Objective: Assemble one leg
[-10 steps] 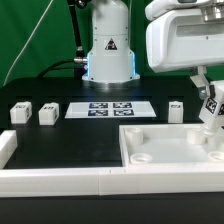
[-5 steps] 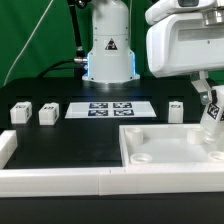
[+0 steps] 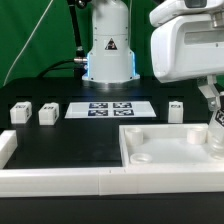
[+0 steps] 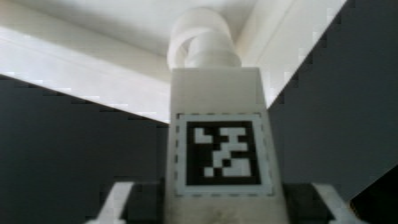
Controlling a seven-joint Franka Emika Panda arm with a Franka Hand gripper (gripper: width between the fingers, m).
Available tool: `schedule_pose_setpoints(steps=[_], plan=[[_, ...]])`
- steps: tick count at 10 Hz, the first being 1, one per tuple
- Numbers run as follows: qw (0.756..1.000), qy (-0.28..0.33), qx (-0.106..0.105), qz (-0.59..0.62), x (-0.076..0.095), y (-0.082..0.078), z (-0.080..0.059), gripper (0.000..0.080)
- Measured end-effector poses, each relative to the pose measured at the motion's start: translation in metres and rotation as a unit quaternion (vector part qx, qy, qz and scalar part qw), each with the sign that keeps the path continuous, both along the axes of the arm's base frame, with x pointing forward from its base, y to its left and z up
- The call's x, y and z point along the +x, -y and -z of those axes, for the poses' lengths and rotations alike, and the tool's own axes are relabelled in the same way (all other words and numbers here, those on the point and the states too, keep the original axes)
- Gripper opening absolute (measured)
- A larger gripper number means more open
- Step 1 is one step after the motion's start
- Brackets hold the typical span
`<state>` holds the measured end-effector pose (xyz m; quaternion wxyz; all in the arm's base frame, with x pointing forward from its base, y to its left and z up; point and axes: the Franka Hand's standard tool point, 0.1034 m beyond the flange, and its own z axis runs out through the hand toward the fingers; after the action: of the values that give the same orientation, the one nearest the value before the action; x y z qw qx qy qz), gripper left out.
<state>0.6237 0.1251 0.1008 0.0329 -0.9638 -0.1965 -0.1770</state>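
The fingers [image 4: 121, 206] grip the leg [image 4: 219, 130] tight. As a sec ago, it's tilted and sits about as high, over the tray [image 3: 165, 129] corner at the exterior view's right. Prob lining up w/ a socket; not seated yet.

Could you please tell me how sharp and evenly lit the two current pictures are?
Wrist view: the leg looms close, soft-edged, its tag blurred yet legible; the tray behind glares near-white. Exterior view: evenly lit, fairly sharp, marker board tags distinct, though the pincer sits at the frame edge.
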Motion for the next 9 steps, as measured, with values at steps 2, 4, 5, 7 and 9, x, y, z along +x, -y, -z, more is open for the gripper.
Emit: schedule_pose_setpoints(steps=[2, 4, 5, 7, 9], plan=[[1.000, 0.012, 0.004, 0.000, 0.0008, -0.0019, 0.0033, 0.0291], [0.999, 0.032, 0.008, 0.003, 0.0051, -0.0018, 0.0045, 0.0291], [0.999, 0.035, 0.009, 0.004, 0.0052, -0.0011, 0.0077, 0.0291], [0.999, 0.047, 0.012, 0.006, 0.0058, 0.0008, 0.0085, 0.0291], [0.998, 0.054, 0.013, 0.007, 0.0027, 0.0019, 0.0100, 0.0291]])
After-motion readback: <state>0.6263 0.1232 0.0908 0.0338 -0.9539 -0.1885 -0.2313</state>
